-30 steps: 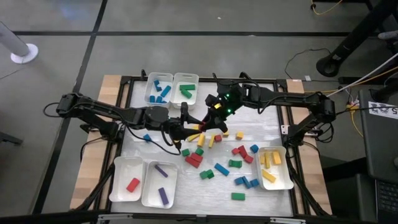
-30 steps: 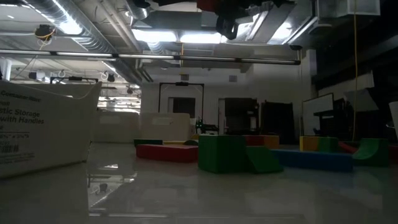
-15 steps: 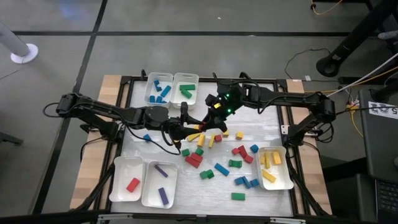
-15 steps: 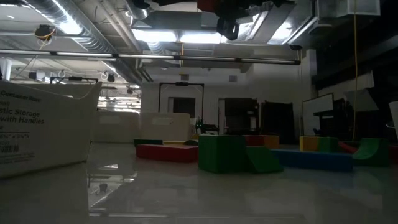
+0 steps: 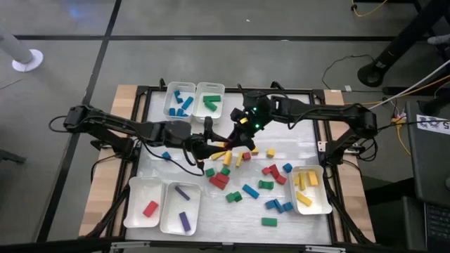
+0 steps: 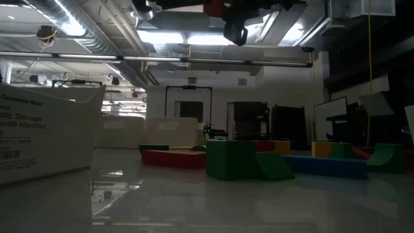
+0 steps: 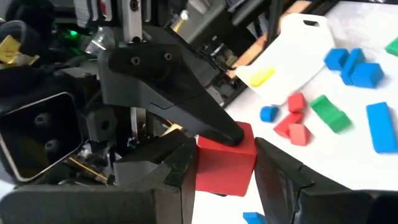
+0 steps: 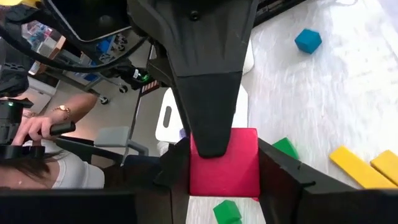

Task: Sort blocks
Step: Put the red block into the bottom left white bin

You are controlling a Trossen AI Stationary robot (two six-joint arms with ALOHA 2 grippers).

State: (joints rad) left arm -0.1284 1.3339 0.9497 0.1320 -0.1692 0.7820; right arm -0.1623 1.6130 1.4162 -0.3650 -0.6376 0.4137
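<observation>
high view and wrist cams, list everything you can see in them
table: one, white top
trays: five, white; two at high view's top, two bottom left, one bottom right
sorted blocks: a few per tray; blue, green, red, purple, yellow, one colour each
loose blocks: roughly twenty, mixed colours, mid-table
red cube: one, gripped between both grippers
person: one, beyond the table
left gripper: shut on red cube
right gripper: shut on red cube
</observation>
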